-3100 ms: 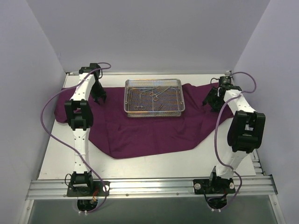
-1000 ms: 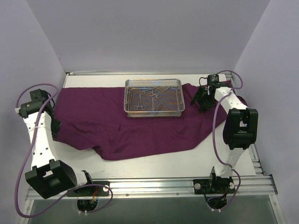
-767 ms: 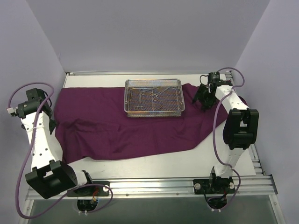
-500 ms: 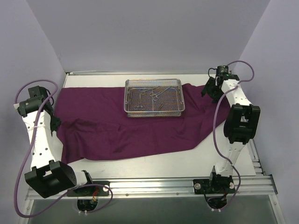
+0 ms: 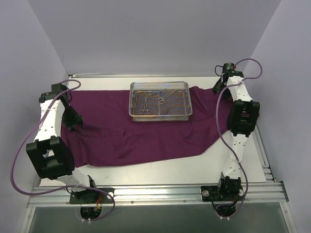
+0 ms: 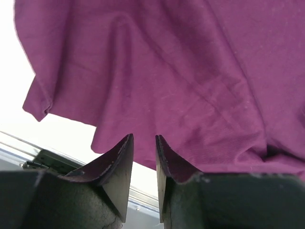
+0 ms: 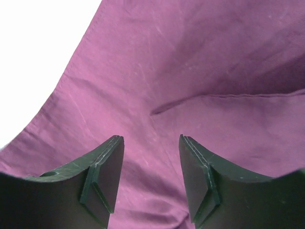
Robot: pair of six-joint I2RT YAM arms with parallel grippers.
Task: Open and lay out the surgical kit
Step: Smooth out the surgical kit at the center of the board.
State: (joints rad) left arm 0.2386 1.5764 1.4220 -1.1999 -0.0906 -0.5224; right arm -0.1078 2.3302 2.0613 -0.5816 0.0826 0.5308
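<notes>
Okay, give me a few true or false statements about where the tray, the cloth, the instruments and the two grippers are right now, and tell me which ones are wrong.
1. The wire-mesh tray sits on the purple cloth. True.
2. The instruments are laid out on the cloth beside the tray. False: they lie inside the tray.
3. The right gripper is clamped on a fold of cloth. False: its jaws are apart with nothing between them, and the cloth lies below.
4. The left gripper is over the left part of the cloth, holding nothing. True.
5. The tray is at the near edge, by the arm bases. False: it is toward the far side of the table.
</notes>
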